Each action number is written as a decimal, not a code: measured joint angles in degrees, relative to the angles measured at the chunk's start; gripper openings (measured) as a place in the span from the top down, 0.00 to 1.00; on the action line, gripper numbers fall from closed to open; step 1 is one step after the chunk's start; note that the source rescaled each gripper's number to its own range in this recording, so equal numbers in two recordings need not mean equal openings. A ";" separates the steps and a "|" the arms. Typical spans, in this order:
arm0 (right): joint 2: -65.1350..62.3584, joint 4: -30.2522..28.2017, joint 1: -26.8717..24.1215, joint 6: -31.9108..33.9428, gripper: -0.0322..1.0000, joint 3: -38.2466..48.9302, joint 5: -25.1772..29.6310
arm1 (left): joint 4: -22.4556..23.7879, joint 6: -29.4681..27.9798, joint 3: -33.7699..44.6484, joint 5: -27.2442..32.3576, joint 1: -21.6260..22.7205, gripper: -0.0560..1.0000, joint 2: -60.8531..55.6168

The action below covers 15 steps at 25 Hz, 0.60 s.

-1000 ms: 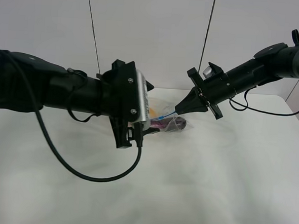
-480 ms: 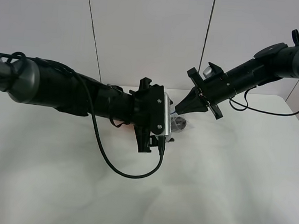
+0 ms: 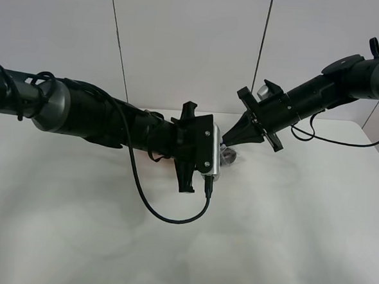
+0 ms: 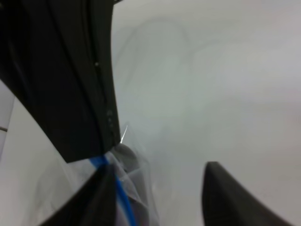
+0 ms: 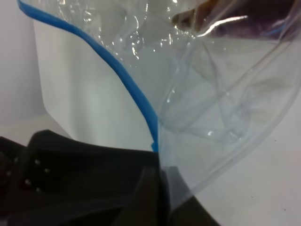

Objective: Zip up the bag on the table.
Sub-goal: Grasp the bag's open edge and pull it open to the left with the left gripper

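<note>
Shows the left gripper (image 4: 157, 188) newly swung in to the bag (image 5: 211, 94), far middle of the table (image 3: 286, 238), jaws narrowed yet apart at its blue zipper strip (image 5: 127, 80). Shows the right gripper (image 5: 160, 188) pinching the bag's corner. Suggests zipping starts next.

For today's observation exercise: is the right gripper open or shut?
Shut on the bag: the right gripper has its jaws together, pinching the clear plastic corner where the blue zipper strip ends.

Lab test bench: bare white table (image 3: 286, 251), plain pale wall panels (image 3: 189, 45).
</note>
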 joint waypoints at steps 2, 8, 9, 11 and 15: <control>0.00 0.00 0.00 0.00 0.97 0.00 -0.11 | 0.00 0.90 0.00 -1.03 0.00 0.61 0.06; 0.00 0.00 0.00 0.00 0.97 0.00 -0.26 | 0.00 1.39 -0.07 -3.70 0.00 0.63 1.18; 0.00 0.00 0.00 0.00 0.97 0.00 -0.26 | 0.00 1.39 -0.19 -3.64 0.00 0.63 1.45; 0.00 0.00 0.00 0.00 0.97 0.00 -0.26 | 0.00 1.01 -0.50 -3.59 0.00 0.63 1.99; 0.00 0.00 0.00 0.00 0.97 0.00 -0.26 | 0.00 0.08 -0.70 -3.59 0.00 0.63 2.17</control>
